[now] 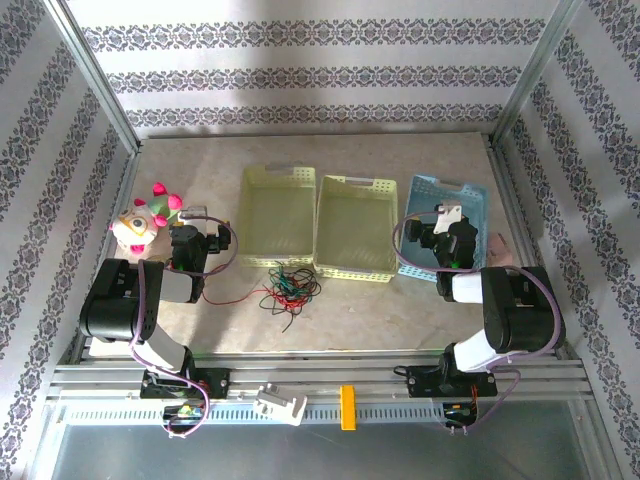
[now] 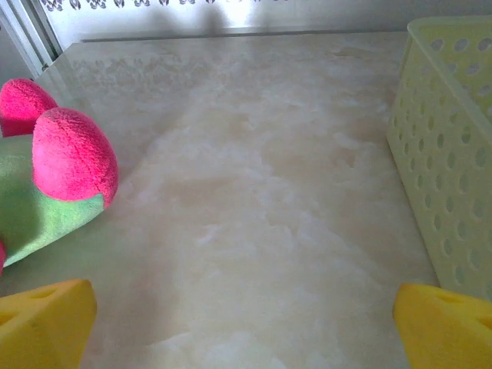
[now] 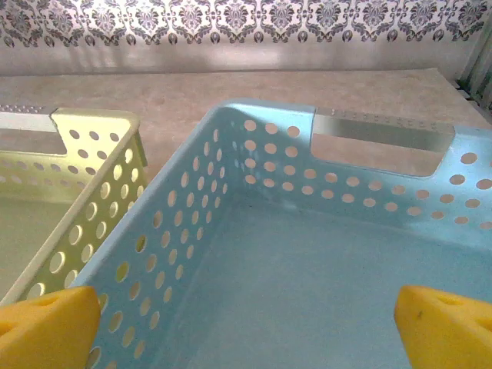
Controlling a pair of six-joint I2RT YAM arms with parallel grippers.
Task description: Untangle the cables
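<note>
Both pincers are spread wide and grip nothing: the left gripper (image 2: 246,334) hovers over bare tabletop, its yellow fingertips (image 2: 42,323) far apart at the lower corners of its wrist view, and the right gripper (image 3: 246,334) hangs equally open above the blue basket (image 3: 277,165). The cables (image 1: 288,285) lie on the table (image 1: 380,308) between the two arms, just in front of the yellow baskets (image 1: 350,275), as a small knot of red, black and green strands with one red wire trailing left toward the left arm. A pink and green plush toy (image 1: 145,215) sits just beside the left gripper near the table's left edge.
</note>
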